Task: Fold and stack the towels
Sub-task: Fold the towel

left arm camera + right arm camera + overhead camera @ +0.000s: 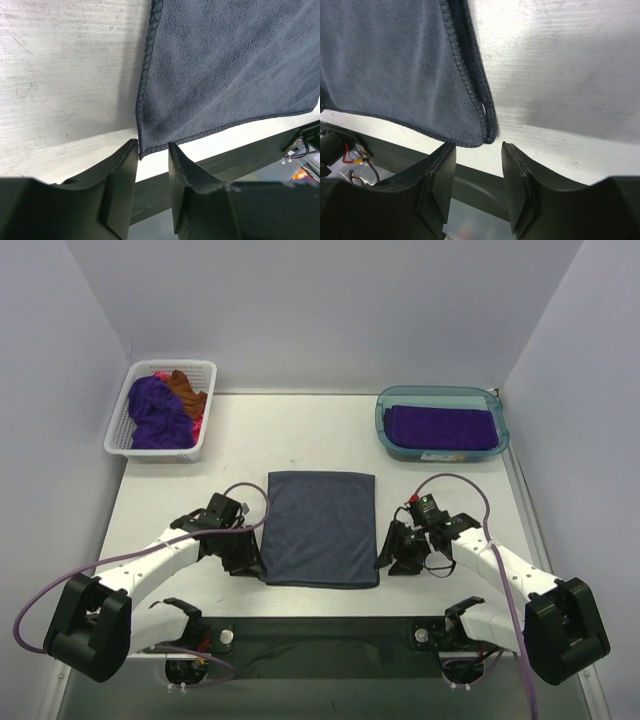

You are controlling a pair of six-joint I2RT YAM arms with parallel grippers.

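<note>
Writing: a faint strip of marks on the near wall of the tub (pixel 388 436) is too small to read in the top view.

Task items: the grey towel (pixel 322 528) lies flat at the centre of the table (pixel 240 440), folded to a neat rectangle, between the two arms. A folded purple towel (pixel 440 426) lies in the tub at the upper right. The basket (pixel 118 440) at the upper left holds a crumpled purple towel (pixel 155 415), a brown towel (pixel 185 388) behind it and a pink towel (pixel 198 423), of which only a sliver shows at the right side.

Left gripper (pixel 152 145): jaws apart, gripping nothing. The grey towel's near left corner lies on the table just at their mouth, not pinched.

Right gripper (pixel 478 146): jaws apart, gripping nothing. The near right corner of the towel lies just beyond the gap, closer to the right finger in that frame.

Differences between views: only the top view shows the basket, the tub and the full outline of the grey towel. It shows both grippers low against the towel's lower corners, but not their jaws. The wrist views settle that. They also show the stitched hem, and the right wrist view shows two layers stacked at the right edge. Both wrist views show the dark bar (pixel 235 160) along the near table edge, with red and yellow wiring (pixel 354 155) visible at the lower left of the right wrist frame.
</note>
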